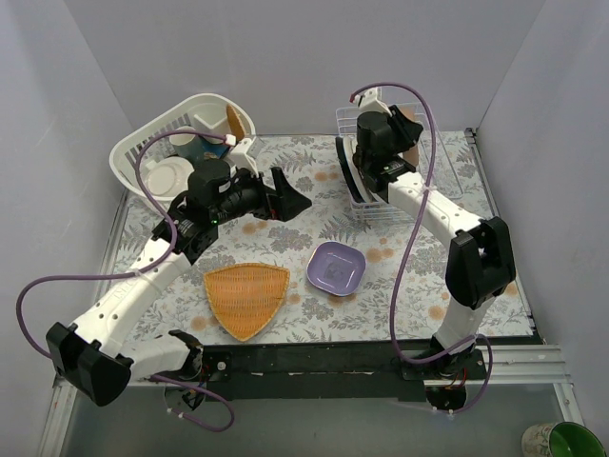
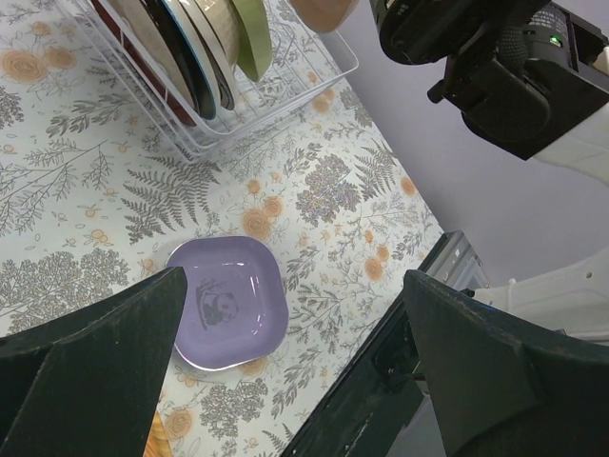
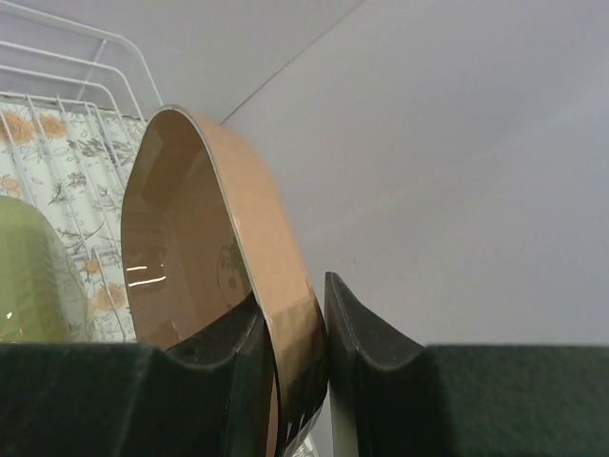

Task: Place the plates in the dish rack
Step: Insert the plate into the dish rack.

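No readable txt, brand, nr or sign in any of the 3 views. The lilac dish (image 2: 249, 286), lying flat near the dish rack (image 2: 195, 138), has a small dark printed figure at its centre, w/o legible letters. The tan dish (image 3: 271, 286), right at the rack, shows a faint inner mark, too blurred to read.
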Available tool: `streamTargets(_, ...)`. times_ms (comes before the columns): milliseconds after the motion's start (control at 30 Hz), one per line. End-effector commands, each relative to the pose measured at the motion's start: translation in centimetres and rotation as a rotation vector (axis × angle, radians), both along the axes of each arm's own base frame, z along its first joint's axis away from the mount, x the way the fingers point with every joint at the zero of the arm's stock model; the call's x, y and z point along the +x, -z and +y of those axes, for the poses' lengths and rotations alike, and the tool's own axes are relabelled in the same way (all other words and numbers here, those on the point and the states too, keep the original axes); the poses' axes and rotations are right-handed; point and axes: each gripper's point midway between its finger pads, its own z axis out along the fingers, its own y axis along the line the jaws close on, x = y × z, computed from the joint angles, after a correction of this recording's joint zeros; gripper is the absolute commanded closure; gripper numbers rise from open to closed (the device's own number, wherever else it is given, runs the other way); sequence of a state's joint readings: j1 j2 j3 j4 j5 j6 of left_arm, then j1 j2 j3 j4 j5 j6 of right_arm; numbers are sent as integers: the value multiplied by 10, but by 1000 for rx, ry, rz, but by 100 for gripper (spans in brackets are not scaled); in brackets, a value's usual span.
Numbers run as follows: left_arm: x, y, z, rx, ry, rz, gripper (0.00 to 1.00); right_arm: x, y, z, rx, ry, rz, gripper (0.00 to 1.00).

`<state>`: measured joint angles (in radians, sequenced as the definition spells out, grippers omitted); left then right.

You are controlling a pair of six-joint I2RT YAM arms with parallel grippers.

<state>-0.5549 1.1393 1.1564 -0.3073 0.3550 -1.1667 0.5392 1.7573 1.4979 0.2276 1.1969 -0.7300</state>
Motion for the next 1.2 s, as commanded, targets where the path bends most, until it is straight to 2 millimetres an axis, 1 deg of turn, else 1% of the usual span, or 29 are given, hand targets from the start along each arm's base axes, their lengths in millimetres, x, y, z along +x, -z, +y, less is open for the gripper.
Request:
streamTargets(0,3,-5,0,10,2,-13,2,7,-10,-7,79,-7,-74,99)
streamTargets(67,3,-2,-1,12,5,-5,2,9,-3,-9,72,-9,-58,99)
streamTargets(200,4,0,-2,8,3,1,2,12,7,-12,64,-19,-37,99)
streamTargets(300,2,0,-2,2,3,4,2,16,16,-10,56,-37,-11,99)
streamTargets(433,0,-1,2,4,-8,-2,2,23,33,-6,40,-64,39,99)
streamTargets(733,-6,-1,7,-1,-18,1,2,28,52,0,28,-87,91,99)
streamTargets(1167,-9,0,10,-7,-24,2,2,28,76,2,6,-102,177,99)
